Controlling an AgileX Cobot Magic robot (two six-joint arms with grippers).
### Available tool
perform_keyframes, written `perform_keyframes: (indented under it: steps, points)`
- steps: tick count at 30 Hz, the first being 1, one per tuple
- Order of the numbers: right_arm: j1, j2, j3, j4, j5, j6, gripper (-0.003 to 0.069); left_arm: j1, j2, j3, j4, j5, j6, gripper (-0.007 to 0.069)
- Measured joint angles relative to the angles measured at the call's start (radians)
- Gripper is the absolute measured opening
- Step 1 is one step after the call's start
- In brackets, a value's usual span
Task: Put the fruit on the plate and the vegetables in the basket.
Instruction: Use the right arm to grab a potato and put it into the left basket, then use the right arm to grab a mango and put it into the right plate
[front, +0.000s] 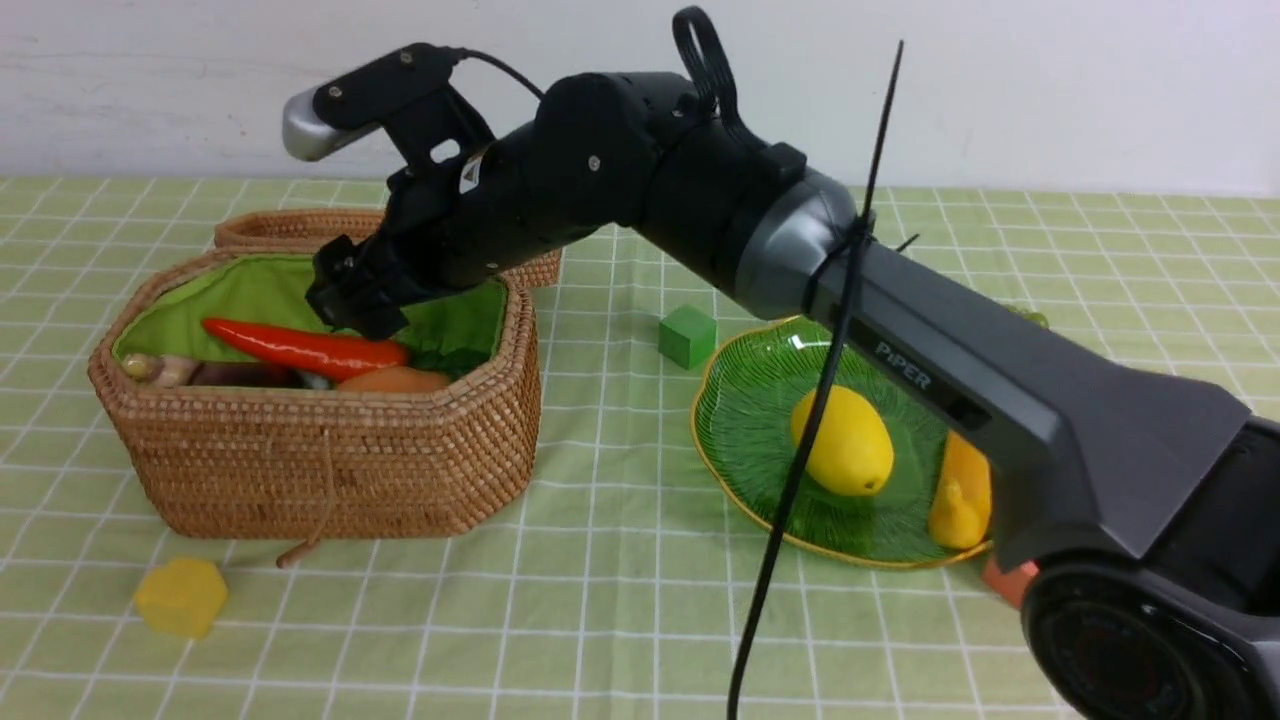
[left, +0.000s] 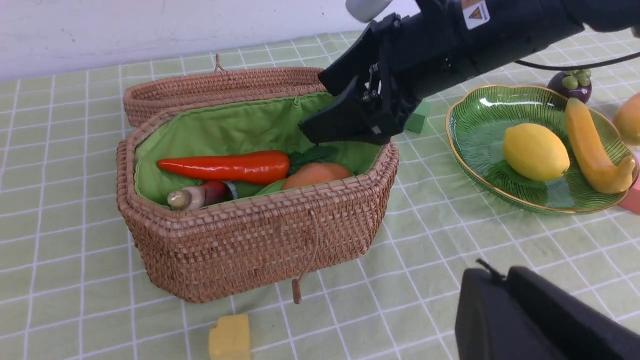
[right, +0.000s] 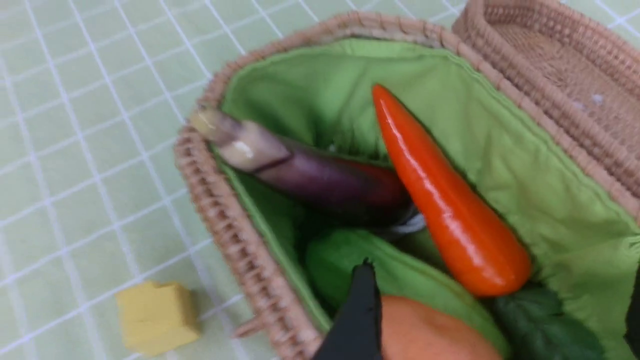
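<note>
The orange-yellow fruit sits off the green plate, near its rim on the banana's side; its long axis cannot be told. The purple fruit lies by the rim too, its green cap showing right of centre in the front view. The right hand is spread and holds nothing, over the basket at upper left, so the next reach probably goes rightward across the bench. The left hand has its fingers pressed together, farther from that fruit by my guess.
</note>
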Motion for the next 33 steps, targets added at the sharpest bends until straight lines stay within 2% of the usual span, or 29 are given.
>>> perform_keyframes:
  steps: [8, 9, 15, 17, 20, 23, 28, 33]
  points:
    - [0.0, -0.025, 0.0, 0.023, 0.271, -0.004, 0.0472, 0.0, 0.0, 0.0, 0.0, -0.007, 0.002, 0.0039]
    - [0.0, -0.027, 0.0, 0.021, 0.28, -0.005, 0.0461, 0.0, 0.0, 0.0, 0.0, -0.007, 0.002, 0.0039]
    - [0.0, -0.076, -0.018, -0.038, 0.309, 0.022, 0.0275, 0.0, 0.0, 0.0, -0.001, -0.027, 0.002, 0.0039]
    - [0.0, -0.114, -0.031, -0.078, 0.339, 0.059, 0.0197, 0.0, 0.0, 0.0, -0.008, -0.029, 0.002, 0.0039]
    - [0.0, -0.173, -0.038, -0.149, 0.398, 0.08, 0.0116, 0.0, 0.0, 0.0, -0.028, -0.031, 0.006, 0.0039]
    - [-0.001, -0.264, -0.042, -0.323, 0.485, 0.109, 0.0001, 0.0, 0.0, 0.0, -0.079, -0.041, 0.048, 0.0039]
    - [-0.053, -0.383, 0.037, -0.55, 0.493, 0.255, -0.0018, 0.0, 0.0, 0.0, -0.197, -0.075, 0.17, 0.0039]
    - [-0.194, -0.529, 0.271, -0.605, 0.492, 0.324, -0.0018, 0.0, 0.0, 0.0, -0.3, -0.082, 0.273, 0.0039]
